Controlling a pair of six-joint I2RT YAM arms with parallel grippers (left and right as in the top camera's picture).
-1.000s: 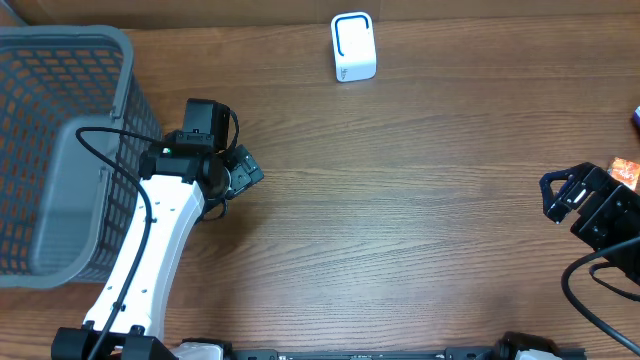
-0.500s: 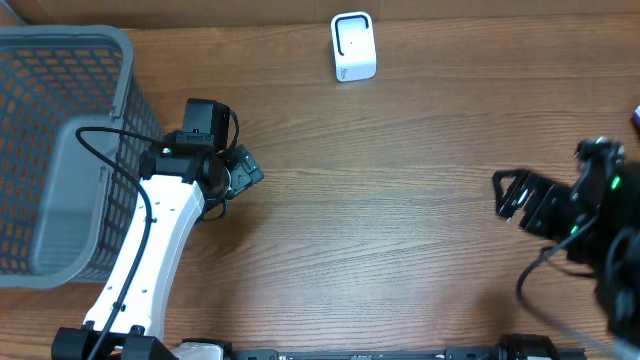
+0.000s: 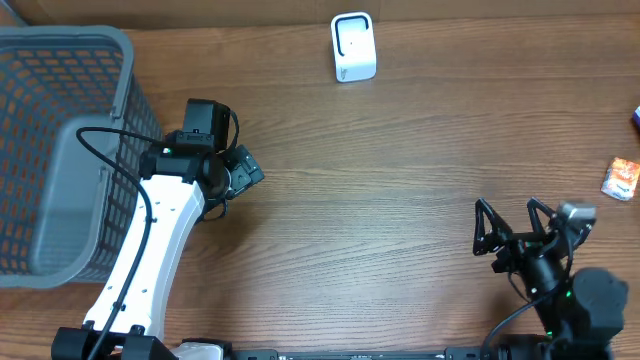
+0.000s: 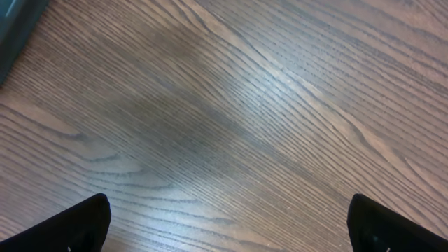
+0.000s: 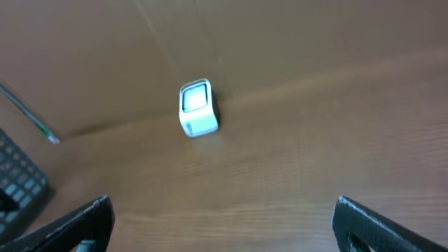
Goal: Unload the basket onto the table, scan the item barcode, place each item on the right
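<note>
Right gripper (image 3: pixel 510 228), at the lower right of the overhead frame, gapes wide and holds nothing. Left gripper (image 4: pixel 231 234) is likewise spread wide and empty. Small orange packet (image 3: pixel 621 179) lies at the right edge, white scanner (image 3: pixel 353 46) at top centre.

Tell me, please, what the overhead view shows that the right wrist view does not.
Only overhead: the orange packet near the table's right edge, the left arm, and the right gripper seen whole, open and empty. Both: the brown wall rising behind the white scanner, that scanner on the wooden table, and probably a corner of the grey basket.
</note>
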